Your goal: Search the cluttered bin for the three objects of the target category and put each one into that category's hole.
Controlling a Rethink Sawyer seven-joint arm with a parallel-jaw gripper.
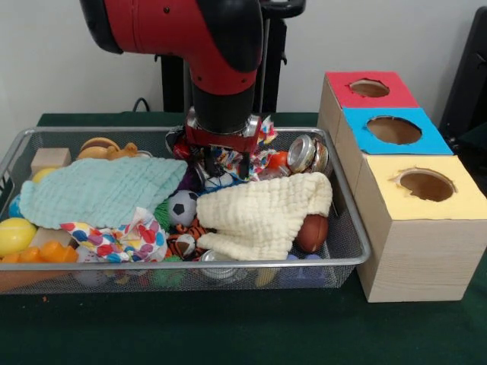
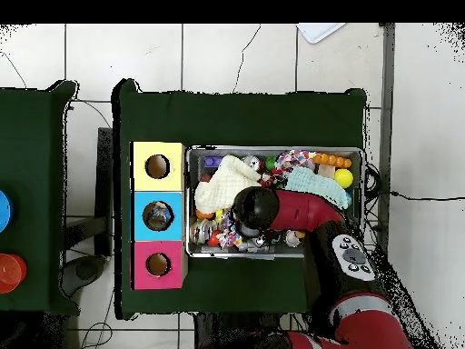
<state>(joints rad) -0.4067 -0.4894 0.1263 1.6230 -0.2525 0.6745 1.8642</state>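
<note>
**Gripper down in the clutter at the bin's far side**

Wire mesh bin (image 1: 346, 228) on a green table (image 1: 228, 334), packed full. Down inside the bin, near its far wall and about mid-length: gripper (image 1: 221, 163), lowered from the red arm (image 1: 190, 34) into a heap of patterned cloth and small toys. Open; whether gripping anything: cannot tell, fingertips lost among the clutter in both views.

Relative to the bin:
- Just beside its right end in the front view, a row of three wooden boxes with one round hole apiece: red-topped box (image 1: 369, 90) farthest back, blue-topped box (image 1: 393, 131) in the middle, yellow-topped box (image 1: 426, 186) nearest the camera. No box touching the gripper.
- Inside, left half: pale green cloth (image 1: 99, 190) spread flat; colourful dotted cloth (image 1: 125, 239) in front of it; yellow ball (image 1: 15, 234) and orange pieces (image 1: 42, 252) at the left front corner; wooden block (image 1: 49, 160) at the back left.
- Inside, right half: cream cloth (image 1: 266, 213) draped over other items; brown football-shaped toy (image 1: 312, 232) tucked under its right edge; metal cans (image 1: 308, 154) at the back right corner.
- Inside, centre: small soccer ball (image 1: 183, 207) between the two large cloths.

Target category not identifiable; candidate objects all in the bin, holes showing nothing clear inside.
</note>
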